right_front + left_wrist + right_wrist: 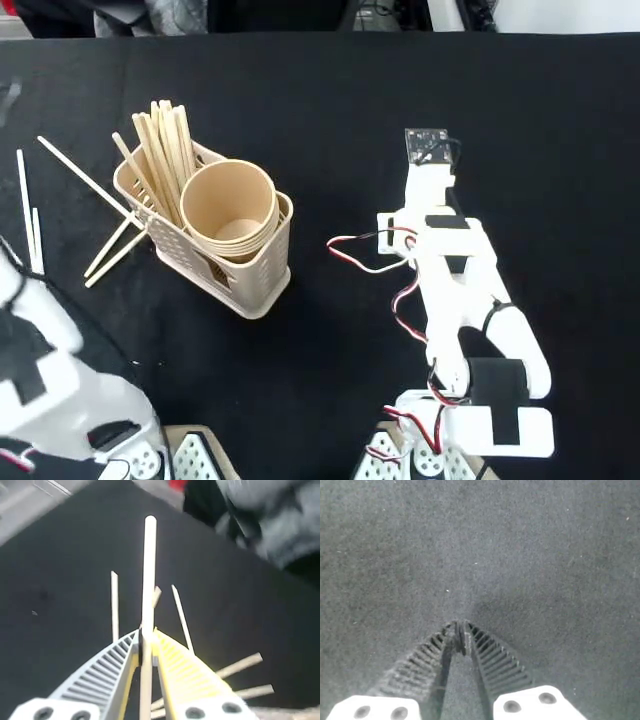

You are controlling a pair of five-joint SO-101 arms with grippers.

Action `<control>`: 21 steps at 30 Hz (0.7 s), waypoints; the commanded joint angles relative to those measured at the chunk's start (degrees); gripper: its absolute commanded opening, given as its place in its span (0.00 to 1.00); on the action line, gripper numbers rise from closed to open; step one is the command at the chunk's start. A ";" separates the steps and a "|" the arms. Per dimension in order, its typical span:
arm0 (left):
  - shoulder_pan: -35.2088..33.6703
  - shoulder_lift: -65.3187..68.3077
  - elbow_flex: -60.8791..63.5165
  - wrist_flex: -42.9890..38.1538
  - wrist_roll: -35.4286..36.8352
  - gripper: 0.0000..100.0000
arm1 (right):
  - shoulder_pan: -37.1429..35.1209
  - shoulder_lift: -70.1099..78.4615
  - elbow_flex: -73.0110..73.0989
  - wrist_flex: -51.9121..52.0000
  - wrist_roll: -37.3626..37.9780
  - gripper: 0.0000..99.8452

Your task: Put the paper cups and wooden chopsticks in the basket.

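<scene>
**Spotter:** Start big. What's under you?

**Me:** Black table [330,90] on every side. My right gripper [457,631] hangs low over a bare patch of it, jaws pressed together with nothing between them.

**Spotter:** And the basket?

**Me:** The basket [262,285] stands between my two arms, well off to my right gripper's left. The paper cups [228,205] sit nested inside it, at the end nearer that gripper. A bundle of chopsticks [165,140] leans out of the far end.

**Spotter:** Left side?

**Me:** My left gripper [146,636] is clamped on a single chopstick [149,570]. It runs straight up between the jaws and pokes out well past the tips.

**Spotter:** Anything loose?

**Me:** Yes, loose chopsticks [114,605] lie on the cloth well below those tips, one on either side of the held stick and more angled off by the yellow jaw. From above, one long stick rests against the basket's wall.
</scene>
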 commanded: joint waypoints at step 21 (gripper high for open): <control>33.10 -83.25 101.93 -83.60 0.09 0.03 | -0.88 -1.27 -0.40 -0.70 -0.09 0.01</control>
